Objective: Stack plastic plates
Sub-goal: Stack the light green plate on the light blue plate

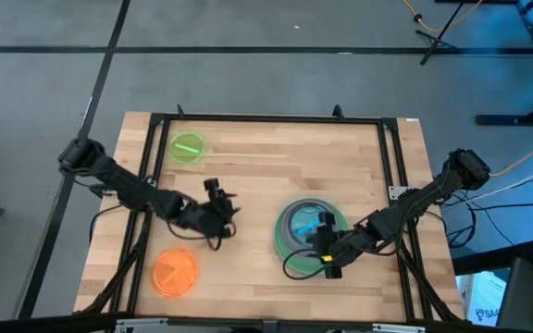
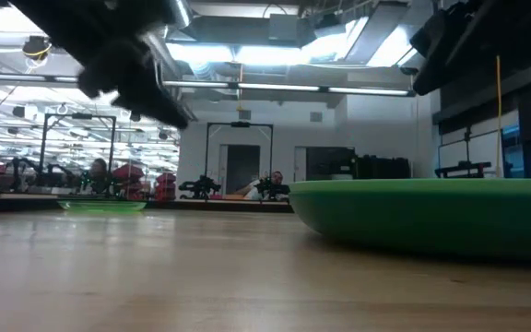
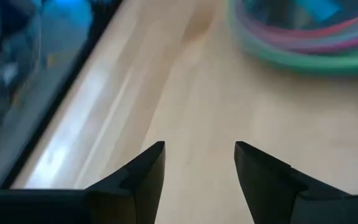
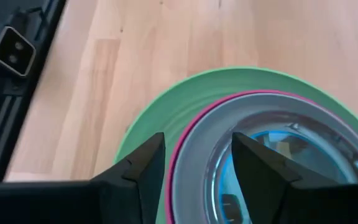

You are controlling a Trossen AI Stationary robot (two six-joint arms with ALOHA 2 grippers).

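- Left gripper (image 1: 222,211): fingers parted, empty, above the wooden table (image 1: 248,157) near its centre.
- Small translucent orange plastic plate (image 1: 175,272): near the front-left corner.
- Small translucent lime plate (image 1: 187,148): back-left corner.
- Right gripper (image 1: 326,248): open, empty, over the stack of plates (image 1: 288,242), right of centre.

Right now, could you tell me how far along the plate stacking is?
Mostly done: a stack sits on the table, green plate at the bottom, magenta and grey rims above, a teal one on top. The right claw hovers open over it, holding nothing. The left claw is open and empty mid-table. Still loose: the lime plate and the orange plate.
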